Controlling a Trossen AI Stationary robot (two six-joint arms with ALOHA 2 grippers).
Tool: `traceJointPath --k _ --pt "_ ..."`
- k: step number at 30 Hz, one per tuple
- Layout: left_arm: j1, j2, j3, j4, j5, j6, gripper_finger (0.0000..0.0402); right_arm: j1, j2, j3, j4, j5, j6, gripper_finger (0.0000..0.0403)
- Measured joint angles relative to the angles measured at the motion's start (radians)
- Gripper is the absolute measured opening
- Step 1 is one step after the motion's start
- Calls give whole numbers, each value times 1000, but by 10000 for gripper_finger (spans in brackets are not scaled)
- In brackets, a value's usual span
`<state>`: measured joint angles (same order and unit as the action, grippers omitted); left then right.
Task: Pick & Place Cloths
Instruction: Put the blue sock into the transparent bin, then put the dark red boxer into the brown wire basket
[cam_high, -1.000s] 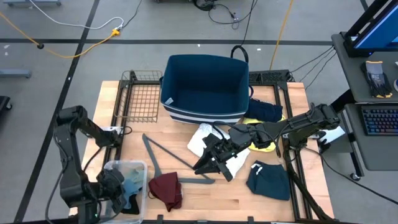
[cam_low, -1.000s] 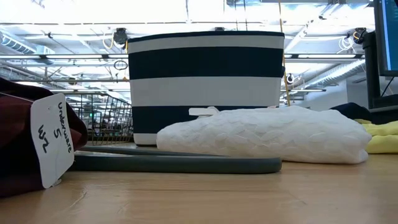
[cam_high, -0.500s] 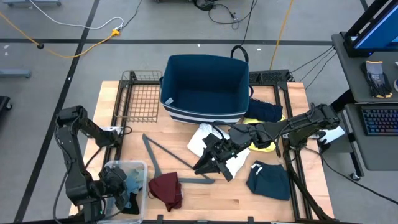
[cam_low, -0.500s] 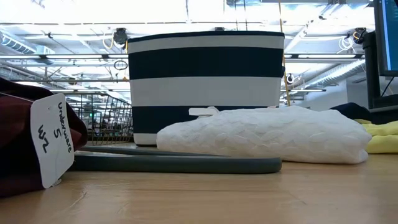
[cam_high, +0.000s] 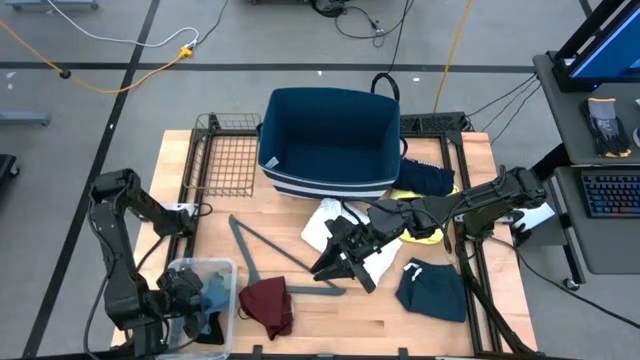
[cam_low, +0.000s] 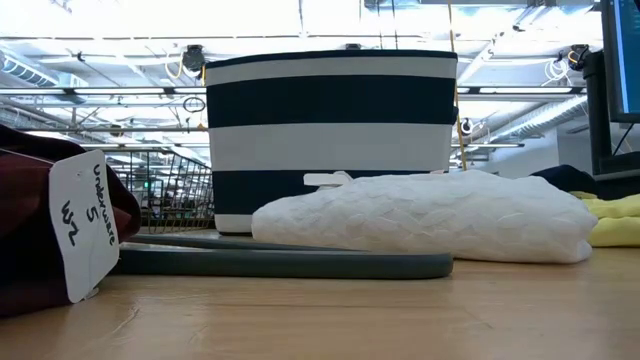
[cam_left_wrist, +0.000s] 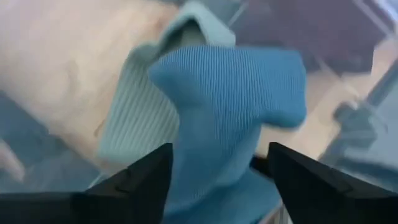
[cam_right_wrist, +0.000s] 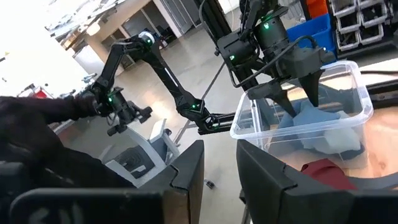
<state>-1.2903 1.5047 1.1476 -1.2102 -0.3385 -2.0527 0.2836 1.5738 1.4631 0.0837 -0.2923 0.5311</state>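
Observation:
My left gripper (cam_high: 195, 300) points down into a clear plastic bin (cam_high: 228, 268) at the table's near left corner. It is open, with a finger on each side of a blue ribbed cloth (cam_left_wrist: 230, 106) that lies on a pale teal one (cam_left_wrist: 134, 124). My right gripper (cam_high: 340, 265) hangs above the near edge of a white cloth (cam_high: 330, 228), its fingers close together with nothing between them. A maroon cloth (cam_high: 268, 305), a dark teal cloth (cam_high: 432, 288), a yellow cloth (cam_high: 428, 235) and a navy cloth (cam_high: 425, 178) lie flat on the table. My left gripper comes from above with its open fingers (cam_left_wrist: 140, 183) beside the raised fold of the blue cloth (cam_left_wrist: 211, 162). I cannot tell whether they touch it. The cloth rests in the bin.
A navy striped basket (cam_high: 330, 140) stands at the far middle, with a wire basket (cam_high: 225, 160) to its left. A grey hanger (cam_high: 270, 255) lies between the bin and the white cloth. The maroon cloth's paper tag (cam_low: 85, 225) shows in the low view.

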Motion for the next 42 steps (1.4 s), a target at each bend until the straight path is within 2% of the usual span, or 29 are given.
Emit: traceJointPath --k 4,10,17,31,36,39,42 --pt "0 -34 23 -2 62 31 301 0 0 0 -22 0 -71 87" --pt "0 -93 81 -25 42 88 310 0 0 0 -70 -1 -107 87" --pt "20 -117 141 -27 -70 183 310 0 0 0 -135 -1 -106 86" --pt "136 -117 301 -12 -255 486 310 0 0 0 -240 -2 -132 86" --pt "187 -117 319 92 -339 654 310 0 0 0 -264 -2 -132 86" --pt "225 -117 319 191 -346 770 310 0 0 0 -262 -6 -132 86" --pt "267 -117 319 283 -344 884 310 0 0 0 -263 -54 -133 86"
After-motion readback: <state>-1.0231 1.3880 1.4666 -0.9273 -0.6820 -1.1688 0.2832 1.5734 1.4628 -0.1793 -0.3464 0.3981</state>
